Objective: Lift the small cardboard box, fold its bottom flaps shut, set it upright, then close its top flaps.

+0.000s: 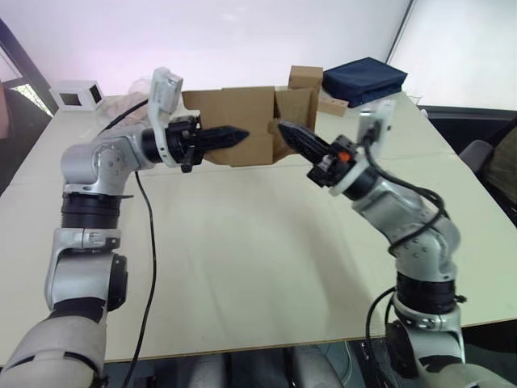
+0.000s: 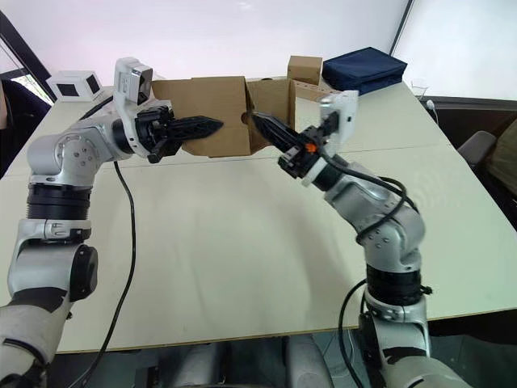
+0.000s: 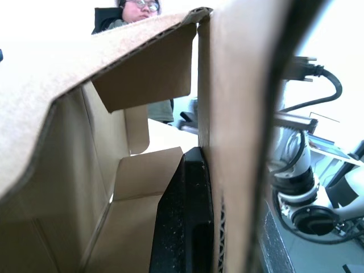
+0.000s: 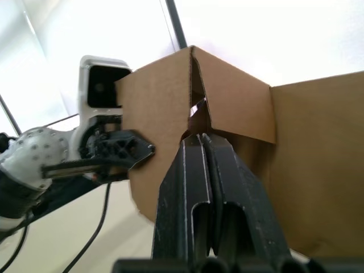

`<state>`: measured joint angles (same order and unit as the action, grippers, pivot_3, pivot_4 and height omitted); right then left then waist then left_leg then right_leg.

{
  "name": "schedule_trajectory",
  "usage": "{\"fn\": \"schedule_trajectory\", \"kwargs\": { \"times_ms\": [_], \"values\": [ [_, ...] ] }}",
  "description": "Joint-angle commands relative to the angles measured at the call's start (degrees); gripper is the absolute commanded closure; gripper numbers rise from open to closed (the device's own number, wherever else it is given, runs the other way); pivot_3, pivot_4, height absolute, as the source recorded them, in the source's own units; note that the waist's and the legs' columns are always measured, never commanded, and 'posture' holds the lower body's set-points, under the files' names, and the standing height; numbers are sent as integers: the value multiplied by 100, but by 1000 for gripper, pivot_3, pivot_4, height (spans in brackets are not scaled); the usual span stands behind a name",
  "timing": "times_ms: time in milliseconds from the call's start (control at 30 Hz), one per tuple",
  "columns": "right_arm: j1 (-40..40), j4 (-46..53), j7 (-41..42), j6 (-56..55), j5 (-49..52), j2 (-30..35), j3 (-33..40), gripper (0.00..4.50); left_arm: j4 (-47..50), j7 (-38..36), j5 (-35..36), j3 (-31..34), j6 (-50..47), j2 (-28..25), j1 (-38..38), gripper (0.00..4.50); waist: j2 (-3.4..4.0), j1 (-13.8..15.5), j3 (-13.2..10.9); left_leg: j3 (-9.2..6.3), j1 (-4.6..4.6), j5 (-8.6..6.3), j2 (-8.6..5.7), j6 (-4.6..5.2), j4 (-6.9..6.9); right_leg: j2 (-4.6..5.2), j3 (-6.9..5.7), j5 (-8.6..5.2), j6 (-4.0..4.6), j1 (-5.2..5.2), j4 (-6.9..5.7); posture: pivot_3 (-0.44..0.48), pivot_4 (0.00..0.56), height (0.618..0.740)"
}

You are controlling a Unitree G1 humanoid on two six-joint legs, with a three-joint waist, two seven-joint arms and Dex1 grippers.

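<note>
The small cardboard box [image 1: 234,117] hangs above the far half of the table, between my two arms. Its end flaps [image 1: 296,120] stand open toward the right arm. My left gripper [image 1: 242,135] is shut on a side wall [image 3: 233,142] of the box, with one finger [image 3: 185,227] inside it and the other outside. My right gripper [image 1: 284,128] is shut with nothing in it. Its tip [image 4: 196,139] touches the corner where a flap [image 4: 318,170] meets the box wall.
The pale table [image 1: 242,267] stretches wide below the box. Along its far edge stand a white cube with a dark window [image 1: 78,95], a brown cube [image 1: 305,78] and a dark blue bag [image 1: 363,79]. A person [image 3: 136,7] sits beyond the table.
</note>
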<state>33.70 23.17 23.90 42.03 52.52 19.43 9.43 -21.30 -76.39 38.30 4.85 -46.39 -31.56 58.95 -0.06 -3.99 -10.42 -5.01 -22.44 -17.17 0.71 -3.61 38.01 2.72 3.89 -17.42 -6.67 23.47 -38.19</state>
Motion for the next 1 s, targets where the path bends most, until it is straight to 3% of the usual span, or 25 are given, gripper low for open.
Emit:
{"fn": "schedule_trajectory", "kwargs": {
  "times_ms": [33,267,1000],
  "values": [
    [-178,437,-55,252,627,242,343,4478,49,-9,109,163,32,-45,82,4500,0,0,0,0,0,-1,0,2,0,-1,0,0,0,0,0,0,150,740],
    [-961,633,-2,348,442,665,153,4478,-91,-48,79,158,53,7,189,4500,0,9,0,3,-1,-5,-1,9,1,1,1,0,0,-2,2,0,150,740],
    [-137,-215,195,-517,-584,-110,-582,4478,349,-7,278,176,-222,78,54,4500,0,-2,0,1,0,3,1,-5,2,-3,1,0,0,1,0,0,150,740]
  ]
}}
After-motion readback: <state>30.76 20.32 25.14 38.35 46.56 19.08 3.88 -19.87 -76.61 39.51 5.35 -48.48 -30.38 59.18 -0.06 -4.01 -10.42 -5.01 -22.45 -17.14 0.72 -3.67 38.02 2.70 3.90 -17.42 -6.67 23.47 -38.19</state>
